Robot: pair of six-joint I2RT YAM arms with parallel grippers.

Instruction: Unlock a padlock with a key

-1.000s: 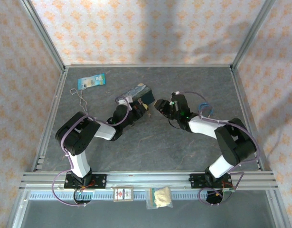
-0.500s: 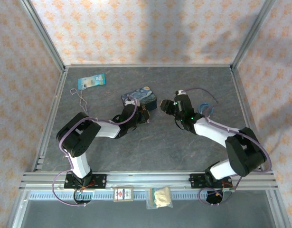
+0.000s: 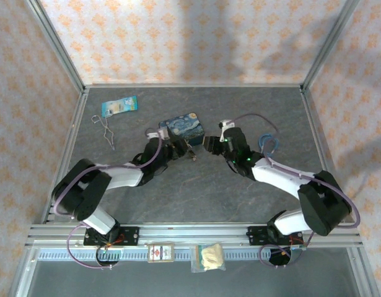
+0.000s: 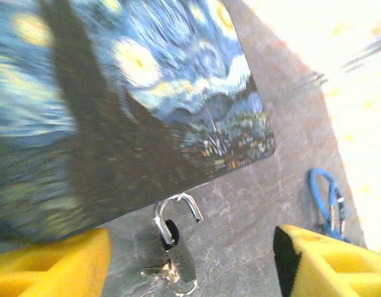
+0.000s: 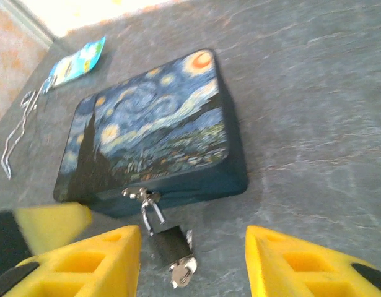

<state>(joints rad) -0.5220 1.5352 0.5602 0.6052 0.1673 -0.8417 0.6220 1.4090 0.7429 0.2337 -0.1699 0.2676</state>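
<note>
1. Two claws meet over the middle of the grey bench (image 3: 196, 195), both aimed at the front of a blue starry-night tin (image 3: 182, 127).
2. The padlock (image 5: 169, 240) lies flat on the bench just in front of the tin. Its silvery shackle (image 5: 150, 209) reaches up to the small latch on the tin's front wall.
3. In the left wrist view one leg of the shackle looks lifted free of the dark body, though blur leaves that uncertain.
4. The key (image 5: 184, 270) sits at the body's lower end. It looks seated in the keyhole, with its silvery head pointing away from the tin.
5. Left claw (image 4: 191, 257): its yellow fingers (image 4: 54, 263) are spread wide, one on each side of the padlock. They touch neither it nor the key, so this claw holds nothing.
6. Right claw (image 5: 193, 247): its fingers are apart too. The padlock and key lie in the gap, nearer the finger on the left of that wrist view, and nothing is clamped.
7. From above, the claws face each other across the padlock — the left one from the left, the right one from the right.
8. Elsewhere on the bench:
   - A blue packet (image 3: 119, 106) lies near the far-left corner.
   - A pair of scissor-like metal tongs lies just nearer than the packet.
   - A blue clip (image 3: 269, 143) lies just beyond the right forearm.
</note>
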